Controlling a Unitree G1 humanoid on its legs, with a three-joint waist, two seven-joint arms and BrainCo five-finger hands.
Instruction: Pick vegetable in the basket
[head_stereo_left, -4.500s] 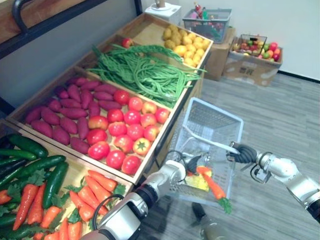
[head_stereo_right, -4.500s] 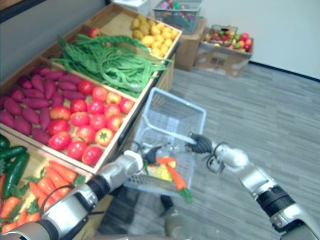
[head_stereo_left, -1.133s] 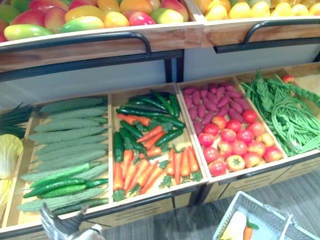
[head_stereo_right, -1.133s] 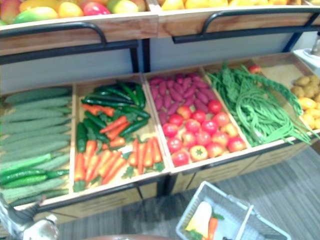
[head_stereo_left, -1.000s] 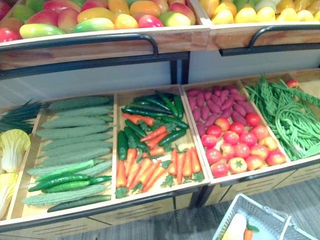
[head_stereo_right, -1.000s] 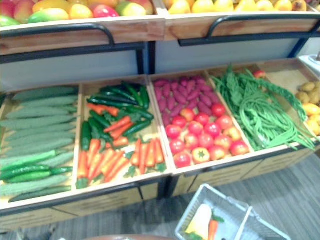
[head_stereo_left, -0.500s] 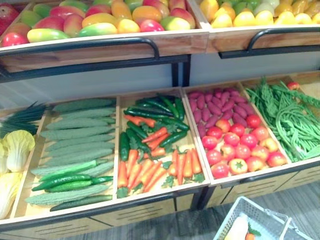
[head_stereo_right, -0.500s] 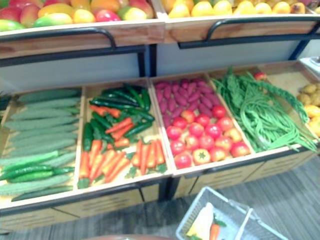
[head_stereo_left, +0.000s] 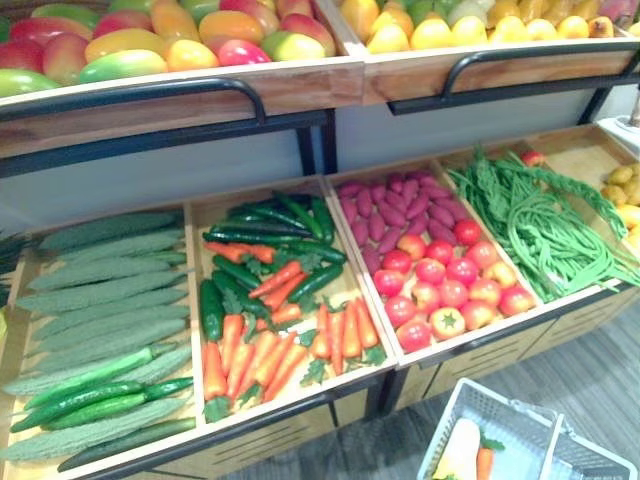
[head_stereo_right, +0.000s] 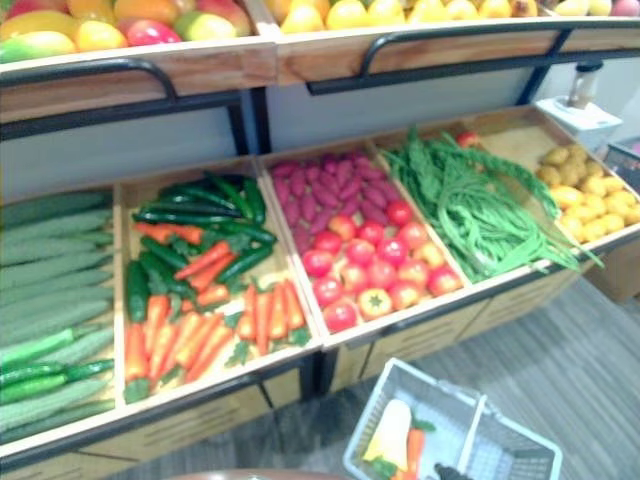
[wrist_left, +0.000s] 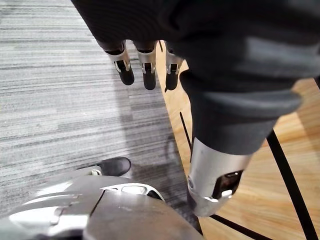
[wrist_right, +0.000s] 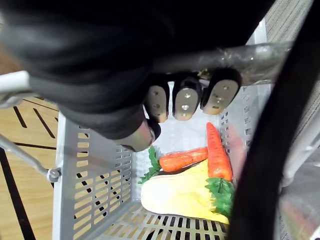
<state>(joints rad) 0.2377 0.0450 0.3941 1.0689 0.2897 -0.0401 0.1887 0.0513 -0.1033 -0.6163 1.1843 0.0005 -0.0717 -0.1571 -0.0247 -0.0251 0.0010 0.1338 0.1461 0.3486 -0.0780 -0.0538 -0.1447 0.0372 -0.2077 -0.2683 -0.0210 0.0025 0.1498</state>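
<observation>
While my right hand (wrist_right: 186, 102) clasps the basket (wrist_right: 85, 180) handle (wrist_right: 250, 50), my slack left hand (wrist_left: 148, 62) looks nearer the carrots (head_stereo_left: 270, 355) left of the basket.

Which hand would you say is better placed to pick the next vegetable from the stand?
Left. The left hand hangs free with relaxed fingers beside the wooden stand, whereas the right hand is curled round the basket handle, carrying the basket with carrots inside.
</observation>
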